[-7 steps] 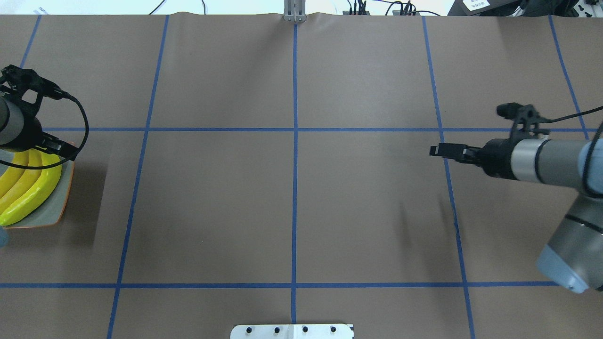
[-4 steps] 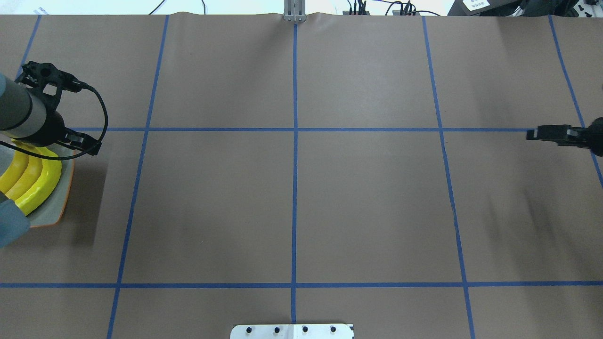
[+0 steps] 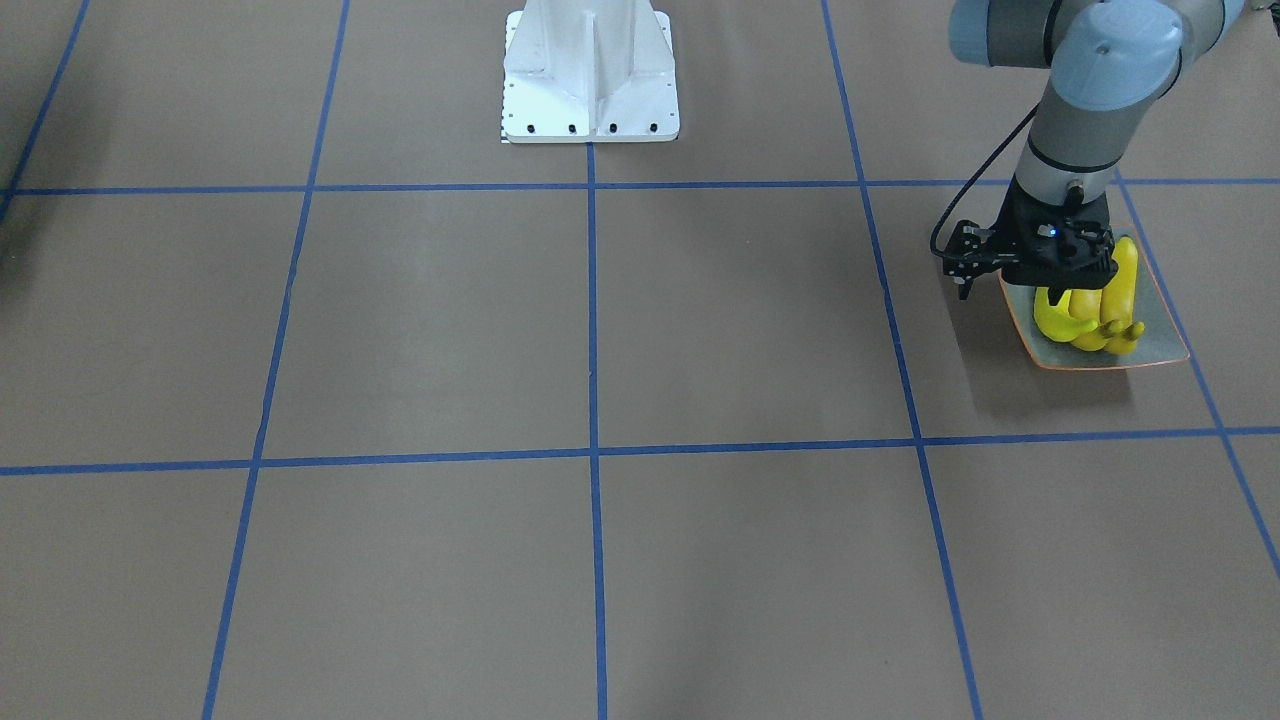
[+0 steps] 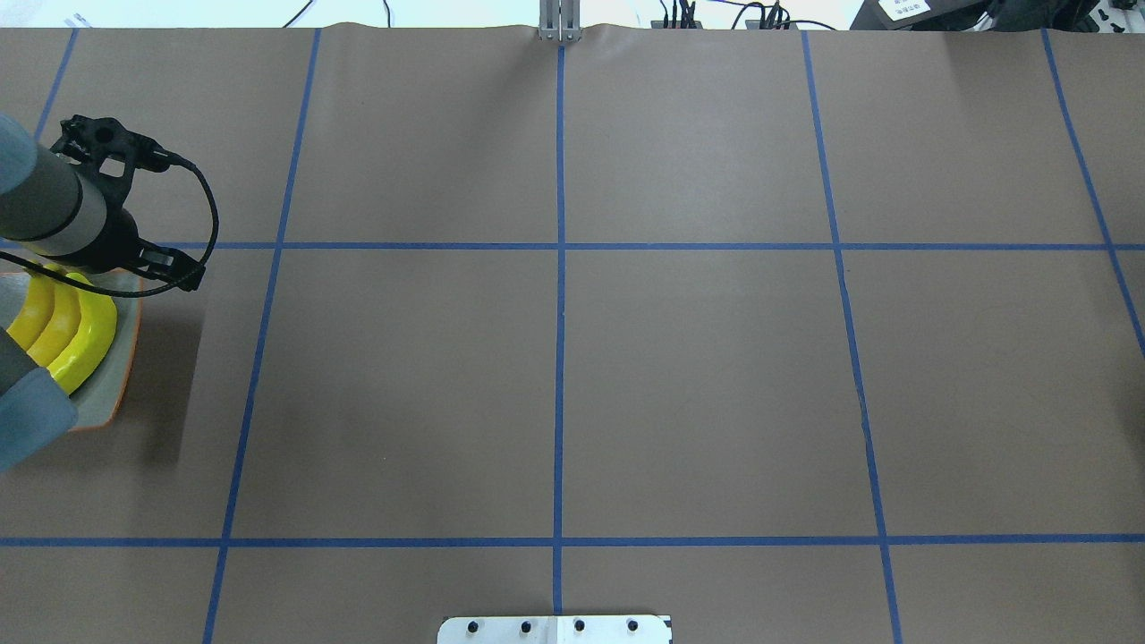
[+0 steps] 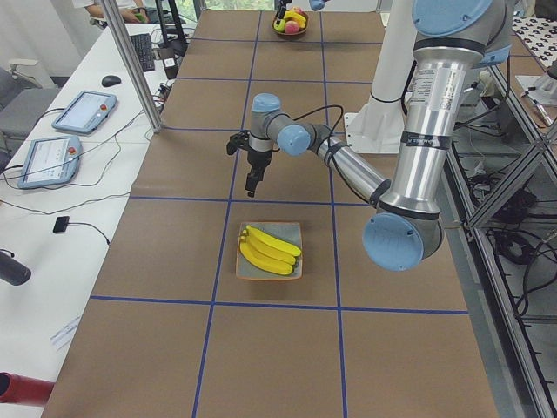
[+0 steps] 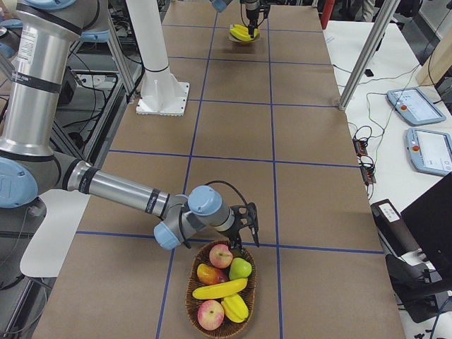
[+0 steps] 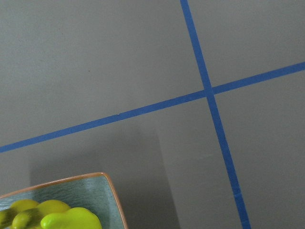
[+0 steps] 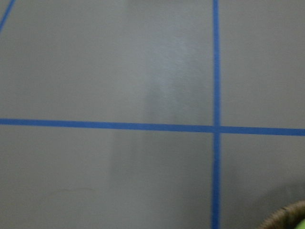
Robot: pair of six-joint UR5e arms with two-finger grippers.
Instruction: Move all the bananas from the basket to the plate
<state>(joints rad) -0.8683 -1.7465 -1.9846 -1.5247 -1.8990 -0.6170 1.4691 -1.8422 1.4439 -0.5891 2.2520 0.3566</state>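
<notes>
Bananas (image 5: 270, 251) — three — lie on plate (image 5: 287, 231); one in basket (image 6: 190, 296).

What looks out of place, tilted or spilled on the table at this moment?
Nothing stands out. The bananas lie side by side on the plate, and nothing has spilled beside it. The basket stands upright with its fruit inside, one banana among it.
</notes>
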